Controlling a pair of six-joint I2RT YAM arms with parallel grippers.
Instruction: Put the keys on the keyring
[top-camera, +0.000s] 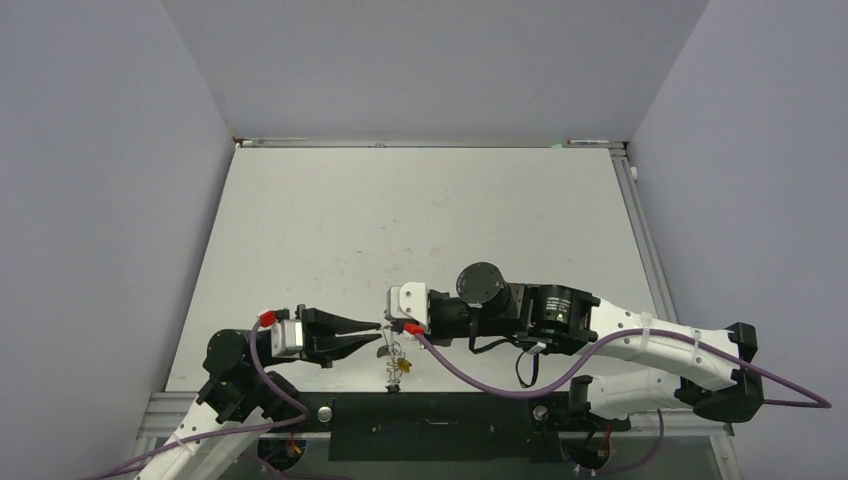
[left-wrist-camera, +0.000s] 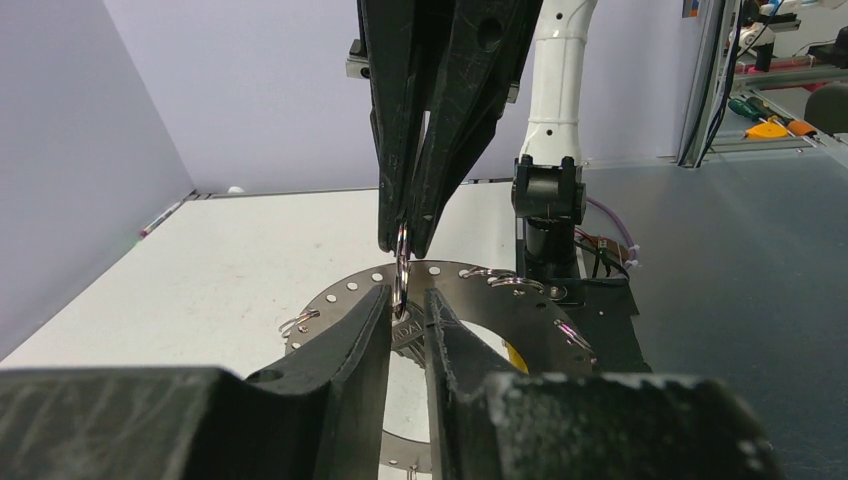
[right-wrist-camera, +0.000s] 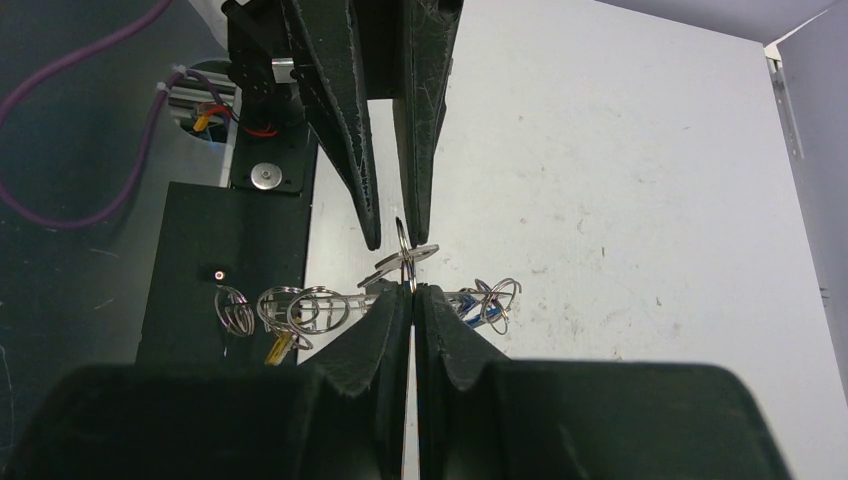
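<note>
1. Top view. Both arms meet just inside the near edge of the desk (top-camera: 400, 220), about midway along it.
2. The left gripper (top-camera: 375, 328) points right and the right gripper (top-camera: 395, 327) points left. Their tips are almost touching.
3. The keyring (top-camera: 393, 352) hangs just under the two tips, reaching toward the near edge. A yellow key (top-camera: 404, 366) dangles at its lower side. Finger positions are too small to read from up here.
4. Left wrist view. The left gripper (left-wrist-camera: 405, 305) has its fingers slightly apart, a narrow slot between them. It is released, not clenched on anything.
5. The right gripper (left-wrist-camera: 403, 240) comes down from above, its tips pinched on the top of a small loop (left-wrist-camera: 400, 270). The loop stands upright and edge-on, its lower part sitting in the left gripper's slot.
6. The keyring (left-wrist-camera: 345, 293) lies behind and below, a flat silvery band with holes and wire loops round its rim. A yellow patch (left-wrist-camera: 515, 357) shows through its middle.
7. Right wrist view. The right gripper (right-wrist-camera: 412, 292) is clenched, fingers pressed together, with the small loop (right-wrist-camera: 401, 250) held at the very tips.
8. The left gripper (right-wrist-camera: 397, 240) reaches in from the top. Its two fingers flank the loop with a gap showing on one side.
9. The keyring (right-wrist-camera: 330, 305) is seen edge-on, running left to right just beyond the right gripper's tips and crossing the desk's near edge.
10. A blue key (right-wrist-camera: 468, 310) hangs at its right end and the yellow key (right-wrist-camera: 280, 348) at its left, over a black plate (right-wrist-camera: 230, 240).
</note>
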